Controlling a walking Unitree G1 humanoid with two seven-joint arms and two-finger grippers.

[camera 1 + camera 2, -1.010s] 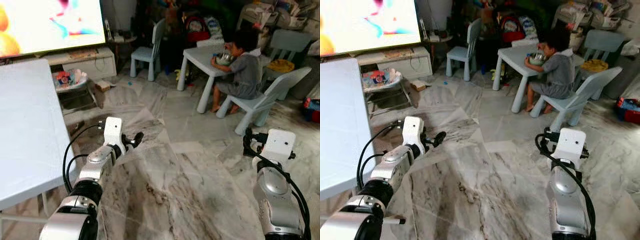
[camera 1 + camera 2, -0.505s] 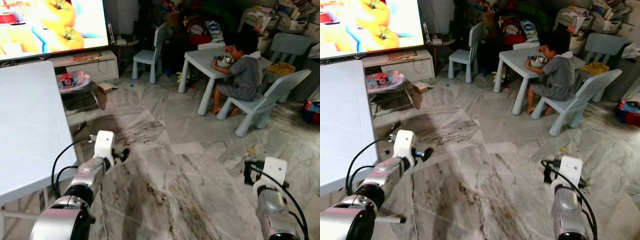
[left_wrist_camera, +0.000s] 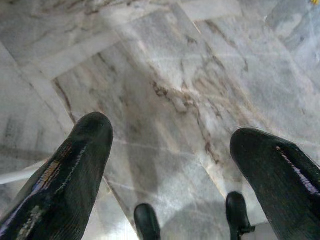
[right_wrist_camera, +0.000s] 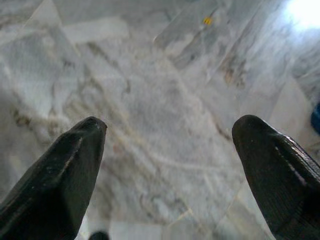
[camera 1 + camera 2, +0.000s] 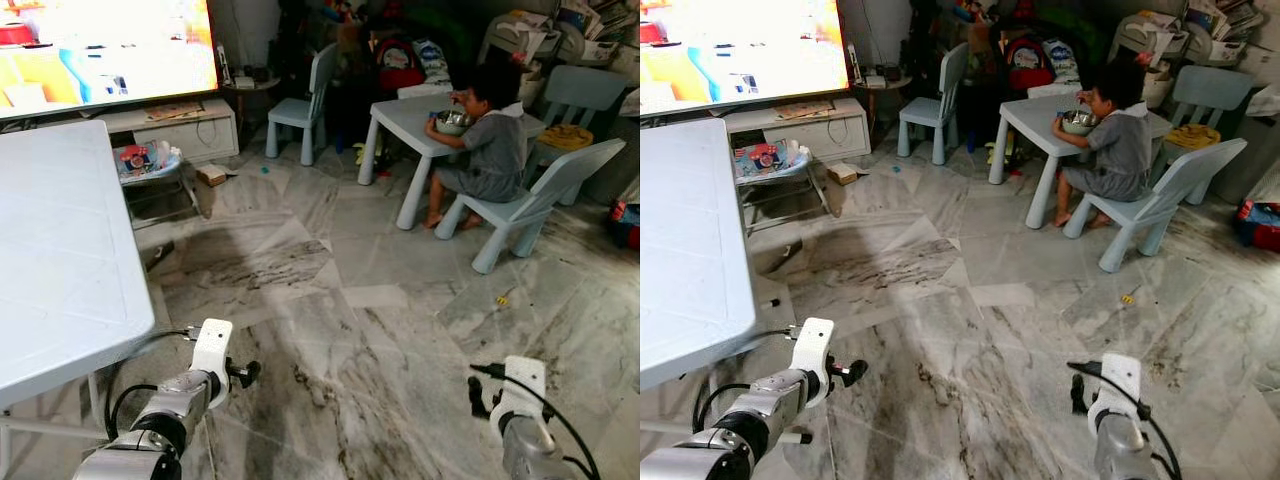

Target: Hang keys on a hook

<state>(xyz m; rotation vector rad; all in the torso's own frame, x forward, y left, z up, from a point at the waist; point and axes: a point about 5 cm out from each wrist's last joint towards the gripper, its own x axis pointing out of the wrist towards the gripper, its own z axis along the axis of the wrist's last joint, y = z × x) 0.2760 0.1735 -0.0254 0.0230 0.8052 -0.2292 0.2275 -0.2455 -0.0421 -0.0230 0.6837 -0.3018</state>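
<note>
Right, your left gripper (image 3: 170,145) and right gripper (image 4: 170,140) hang low over the marble floor (image 5: 380,330), fingers spread, holding nothing. Can't spot keys or hook. Scan around, starting at the white table (image 5: 60,260), before reaching.

My two head eyes look forward and down from standing height across the marble floor (image 5: 380,330), sharing nearly the same room. Each wrist camera looks along its pincer's fingers, down at that floor from nearer.

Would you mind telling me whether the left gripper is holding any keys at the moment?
No, the left gripper has its two black fingers spread wide apart, with bare grey marble floor between them.
</note>
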